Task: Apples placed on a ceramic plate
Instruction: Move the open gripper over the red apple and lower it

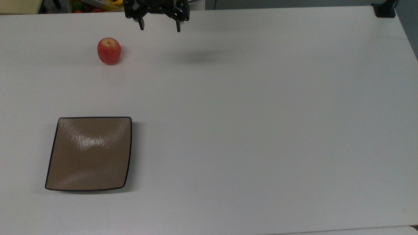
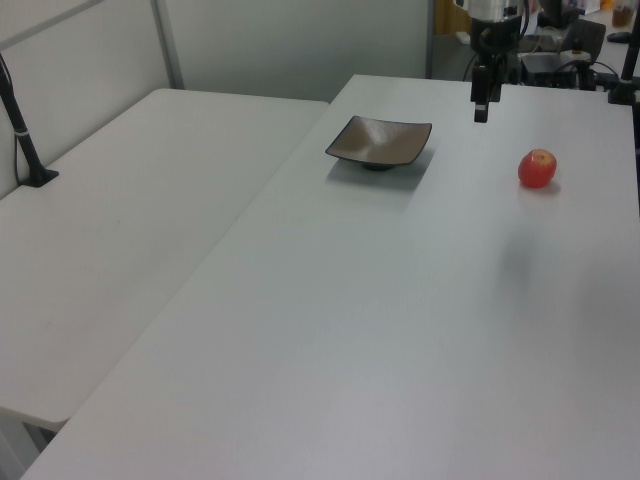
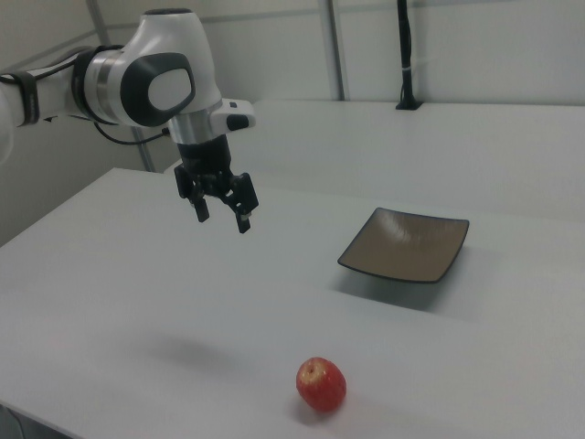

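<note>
**Apple and plate apart, gripper raised and empty**

Near the far edge of the white table (image 1: 261, 130), as the top view showed it, a small red apple (image 1: 109, 51) stood upright, its yellowish crown turned up. It sat alone on the bare surface, well apart from the square brown plate (image 1: 89, 153), which lay toward the near edge on the top view's left. The plate was empty. The gripper (image 1: 159, 26) hung above the table, clear of both things, its jaws spread wide and holding nothing; in the right view it (image 3: 222, 212) was high over the surface, with the apple (image 3: 321, 384) lower and nearer the camera.

The apple looked light and firm, round with a mottled, slightly wrinkled skin that should give the fingers fair purchase. A hold across its widest part, from above, would probably be steadiest, since a round body can roll out of a pinch. The plate was glossy ceramic, thin-rimmed in black, gently dished and faintly rippled; it was likely hard and breakable, so a gentle release seemed wise.
</note>
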You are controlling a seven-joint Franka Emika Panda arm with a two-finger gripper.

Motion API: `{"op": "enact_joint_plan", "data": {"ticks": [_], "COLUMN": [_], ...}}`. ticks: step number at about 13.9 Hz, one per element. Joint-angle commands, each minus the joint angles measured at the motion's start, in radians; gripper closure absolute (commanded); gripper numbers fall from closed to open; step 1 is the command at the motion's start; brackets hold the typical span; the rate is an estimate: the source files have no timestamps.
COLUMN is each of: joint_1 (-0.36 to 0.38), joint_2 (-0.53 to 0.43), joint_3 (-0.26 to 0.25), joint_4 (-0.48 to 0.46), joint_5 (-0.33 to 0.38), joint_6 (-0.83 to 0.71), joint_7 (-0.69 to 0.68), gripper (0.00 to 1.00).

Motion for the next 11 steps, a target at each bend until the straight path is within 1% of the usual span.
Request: {"op": "enact_joint_plan", "data": {"ticks": [1,9,11], "joint_1": [-0.011,-0.013,-0.045], "joint_2": [-0.008,-0.014,-0.028], "joint_3": [0.004,0.004,0.004], "joint_4": [-0.01,-0.007,-0.007], "joint_5": [0.015,0.014,0.009], "joint_6": [0.02,0.02,0.021], "joint_7": [0.007,0.007,0.005], "gripper": [0.0,0.0,0.0]}}
